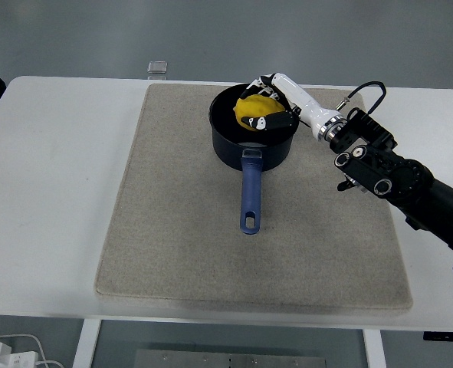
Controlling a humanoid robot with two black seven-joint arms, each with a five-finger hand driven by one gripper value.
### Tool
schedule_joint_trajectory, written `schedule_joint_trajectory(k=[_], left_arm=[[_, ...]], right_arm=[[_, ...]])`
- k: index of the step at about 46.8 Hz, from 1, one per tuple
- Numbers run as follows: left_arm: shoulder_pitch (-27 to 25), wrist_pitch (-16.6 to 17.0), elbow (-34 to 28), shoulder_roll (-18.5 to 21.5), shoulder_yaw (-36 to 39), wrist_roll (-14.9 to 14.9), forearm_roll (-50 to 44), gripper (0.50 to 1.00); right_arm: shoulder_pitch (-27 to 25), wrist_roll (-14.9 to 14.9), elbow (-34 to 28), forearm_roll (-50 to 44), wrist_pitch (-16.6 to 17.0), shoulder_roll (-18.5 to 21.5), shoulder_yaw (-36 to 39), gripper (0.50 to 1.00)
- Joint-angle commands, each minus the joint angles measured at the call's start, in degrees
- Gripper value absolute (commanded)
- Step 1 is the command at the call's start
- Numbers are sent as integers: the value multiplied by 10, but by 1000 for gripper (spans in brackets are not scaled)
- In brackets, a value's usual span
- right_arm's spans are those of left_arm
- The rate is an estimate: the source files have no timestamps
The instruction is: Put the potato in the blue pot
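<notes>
A dark blue pot [228, 146] stands on the mat at the back centre, its blue handle [250, 192] pointing toward the near edge. My right hand [266, 103] reaches in from the right and is over the pot's opening. Its fingers are curled around a yellow potato [250, 110], which sits within the pot's rim. I cannot tell whether the potato touches the pot's bottom. My left arm is mostly out of view.
A beige mat [172, 230] covers the middle of the white table [50, 192]. A small clear square object [158, 67] lies at the far table edge. My right forearm [395, 172] crosses the mat's right side. White cables [11, 353] show at the bottom left, below the table.
</notes>
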Motion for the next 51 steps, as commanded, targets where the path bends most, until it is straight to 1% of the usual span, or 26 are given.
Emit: schedule_joint_trajectory(k=[1, 7, 12, 15, 16, 22, 51], left_arm=[[0, 0, 0, 0, 0, 0, 0, 999], [0, 0, 0, 0, 1, 0, 0, 999], [0, 0, 0, 0, 1, 0, 0, 999], [0, 0, 0, 0, 1, 0, 0, 999], [0, 0, 0, 0, 1, 0, 0, 999], [0, 0, 0, 0, 1, 0, 0, 999], [0, 1, 4, 0, 1, 0, 0, 999]], right_arm=[[0, 0, 0, 1, -1, 0, 0, 539], [0, 0, 1, 2, -1, 0, 1, 662], [1, -1, 2, 2, 0, 0, 2, 805], [1, -1, 2, 2, 0, 0, 2, 874], [1, -1, 2, 2, 0, 0, 2, 891], [1, -1, 6, 3, 0, 0, 4, 917], [5, -2, 6, 8, 0, 0, 4, 917]])
